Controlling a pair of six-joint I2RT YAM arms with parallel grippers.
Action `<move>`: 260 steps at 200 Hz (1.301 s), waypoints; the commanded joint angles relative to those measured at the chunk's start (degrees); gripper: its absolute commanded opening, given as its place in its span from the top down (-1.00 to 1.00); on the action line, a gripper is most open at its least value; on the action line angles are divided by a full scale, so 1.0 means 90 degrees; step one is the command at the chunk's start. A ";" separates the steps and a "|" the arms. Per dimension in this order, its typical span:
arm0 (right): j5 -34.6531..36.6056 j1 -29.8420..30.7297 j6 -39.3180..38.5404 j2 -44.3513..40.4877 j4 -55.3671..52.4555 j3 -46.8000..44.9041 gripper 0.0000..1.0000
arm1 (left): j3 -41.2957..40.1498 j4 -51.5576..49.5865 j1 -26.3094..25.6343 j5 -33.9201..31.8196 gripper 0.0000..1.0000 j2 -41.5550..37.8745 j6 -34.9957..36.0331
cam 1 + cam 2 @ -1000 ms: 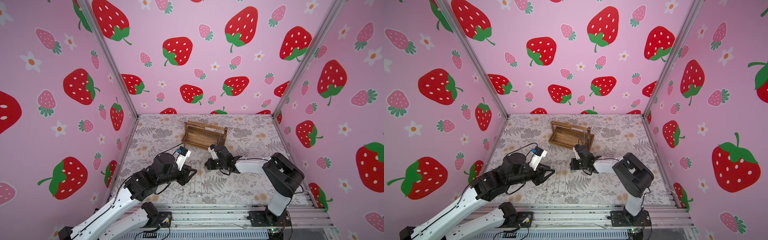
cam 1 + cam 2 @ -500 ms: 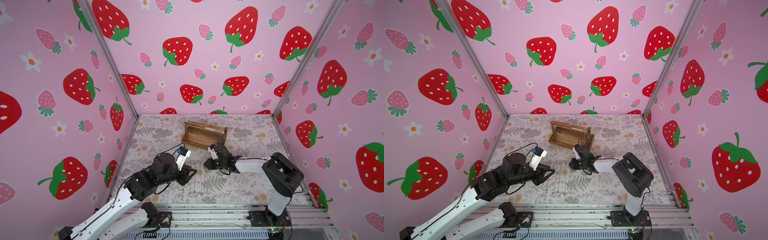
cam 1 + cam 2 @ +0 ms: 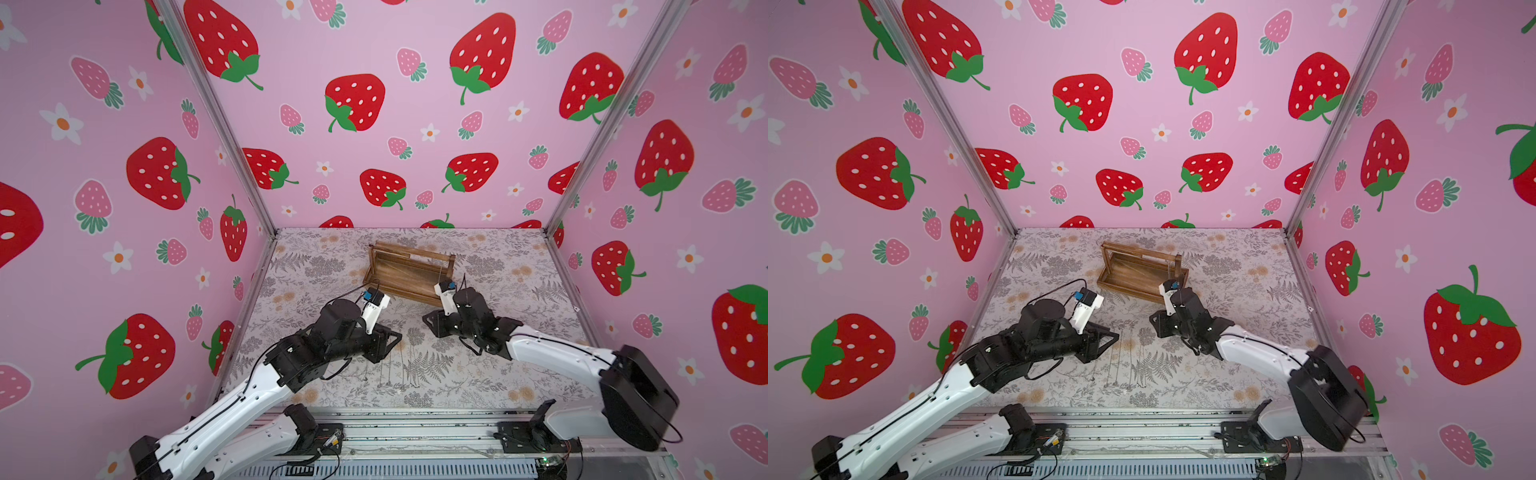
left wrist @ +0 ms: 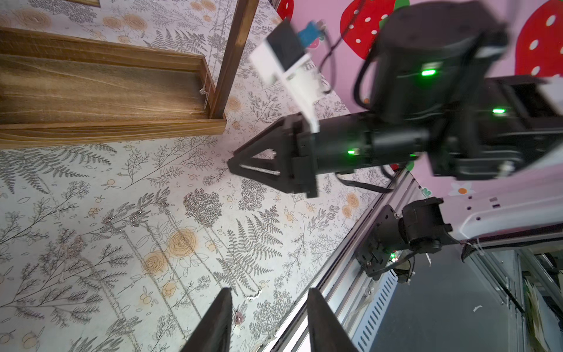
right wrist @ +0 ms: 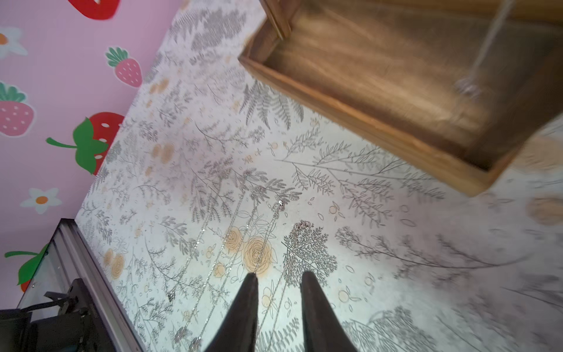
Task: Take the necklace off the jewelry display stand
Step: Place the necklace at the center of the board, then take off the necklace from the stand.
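Ok so, going left to right. The left gripper (image 4: pixel 269 291) is being held high over the floral mat (image 3: pixel 478 353), and its jaws are being held apart with nothing between them. Just past it, a handful of loose chains (image 5: pixel 268 231) are lying stretched out on the mat, well clear of the rack.

Further back, the jewelry display stand (image 3: pixel 405 272) is sitting upright. The necklace (image 4: pixel 202 90) is being carried on its top bar, right beside the upright at the right arm's end. It's hanging straight down with a tiny pendant at about tray level. Whether the pendant is touching the tray floor can't be told, and how the chain is hooked on is too small to be made out.

The right gripper (image 5: pixel 278 274) is being held low just in front of that end of the stand, jaws parted, nothing pinched. One loose chain is running under its tips.

Handling-wise, tbh: something this thin is probably best treated as near weightless, totally limp, slippery and easy to snag or tangle. The stand looks light too, so it could get dragged along if the chain is tugged sideways. Best bet is probably both hanging strands being pinched together a bit below the bar, then lifted up and off. A full, firm close seems called for, since a fine chain slips through any gap.
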 commanded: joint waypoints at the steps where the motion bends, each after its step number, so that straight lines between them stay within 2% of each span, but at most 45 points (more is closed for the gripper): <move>1: 0.1086 -0.0050 -0.0748 -0.1227 -0.1094 -0.0465 0.39 | 0.0101 0.1018 -0.0001 -0.0015 0.18 0.0686 -0.0215; 18: 0.1656 -0.0083 -0.0816 -0.2319 -0.1454 -0.1006 0.36 | 0.0272 0.1646 0.0002 0.0046 0.20 0.1325 -0.0377; 43: 0.2104 -0.0170 -0.0372 -0.3781 -0.1527 -0.1924 0.33 | 0.0807 0.2338 -0.0004 0.0188 0.23 0.2287 -0.0515; 67: 0.2543 -0.0171 -0.0104 -0.4706 -0.1679 -0.2502 0.33 | 0.1472 0.2525 -0.0001 0.0059 0.25 0.3144 -0.0396; 82: 0.2504 -0.0172 -0.0025 -0.5053 -0.1854 -0.2530 0.32 | 0.1812 0.2557 -0.0001 -0.0145 0.25 0.3521 -0.0291; 128: 0.2385 -0.0176 0.0229 -0.5003 -0.1949 -0.2486 0.31 | 0.2476 0.2744 0.0002 -0.0998 0.25 0.4168 0.0133; 166: 0.2420 -0.0170 0.0265 -0.5161 -0.1938 -0.2568 0.32 | 0.2849 0.2991 0.0024 -0.1395 0.26 0.4654 0.0493; 202: 0.2485 -0.0170 0.0255 -0.5207 -0.1926 -0.2590 0.31 | 0.3090 0.3363 0.0183 -0.1249 0.27 0.5137 0.0516; 260: 0.2472 -0.0174 0.0225 -0.5104 -0.1843 -0.2608 0.31 | 0.3309 0.3589 0.0221 -0.1586 0.32 0.5397 0.0658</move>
